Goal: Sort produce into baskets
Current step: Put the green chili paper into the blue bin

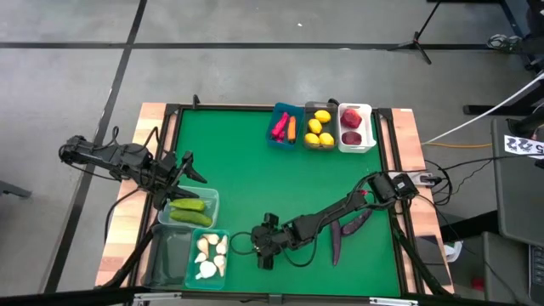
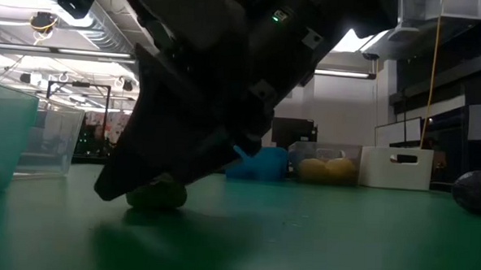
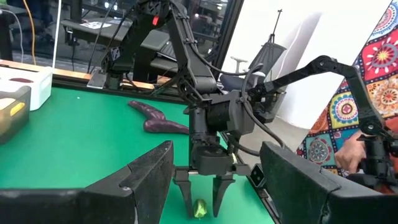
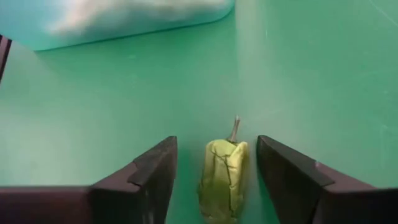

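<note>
A small green toy vegetable (image 4: 222, 177) with a short stem lies on its side on the green mat, close to the teal basket (image 1: 208, 231) that holds white garlic. My right gripper (image 4: 216, 148) slants down over it, open, with one finger on each side and a gap to both. The left wrist view shows the same: the vegetable (image 3: 199, 208) sits between the spread fingers. My left gripper (image 1: 189, 166) waits open and level by the table's left edge, above the pale clear basket (image 1: 212, 197) of green cucumbers.
Two dark purple eggplants (image 1: 353, 223) lie on the mat under my right arm. A dark clear basket (image 1: 167, 255) stands left of the teal one. At the far edge stand a blue basket (image 1: 278, 140), a grey-clear basket (image 1: 307, 127) with lemons and a white basket (image 1: 367, 127) with apples.
</note>
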### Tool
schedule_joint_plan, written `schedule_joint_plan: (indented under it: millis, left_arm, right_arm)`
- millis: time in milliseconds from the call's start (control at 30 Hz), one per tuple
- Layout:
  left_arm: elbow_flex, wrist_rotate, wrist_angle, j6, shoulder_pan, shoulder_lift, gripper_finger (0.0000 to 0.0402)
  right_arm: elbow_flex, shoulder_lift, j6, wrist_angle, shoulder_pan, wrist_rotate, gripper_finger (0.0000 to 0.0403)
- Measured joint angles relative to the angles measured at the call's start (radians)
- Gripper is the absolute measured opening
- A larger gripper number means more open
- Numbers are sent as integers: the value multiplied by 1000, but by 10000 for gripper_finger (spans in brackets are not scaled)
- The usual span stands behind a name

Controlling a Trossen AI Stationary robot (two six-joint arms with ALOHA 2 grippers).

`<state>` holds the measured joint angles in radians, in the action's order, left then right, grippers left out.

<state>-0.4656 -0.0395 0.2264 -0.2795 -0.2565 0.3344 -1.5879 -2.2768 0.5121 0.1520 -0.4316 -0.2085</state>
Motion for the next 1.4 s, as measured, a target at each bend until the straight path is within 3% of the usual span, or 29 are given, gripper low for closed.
schedule_joint_plan:
  millis: [433,567,800,1033,1400]
  left_arm:
    - [0,0,1,7,0,0,237]
    - [0,0,2,12,0,0,237]
    - [0,0,2,21,0,0,237]
    - [0,0,3,24,0,0,237]
    - [0,0,3,25,0,0,237]
  right_arm:
    - [0,0,7,6,0,10,68]
    - [0,2,5,6,0,17,36]
    - [1,32,-50,33,1,-10,55]
    - [1,122,-173,199,46,-71,52]
    - [0,299,-443,451,289,-75,63]
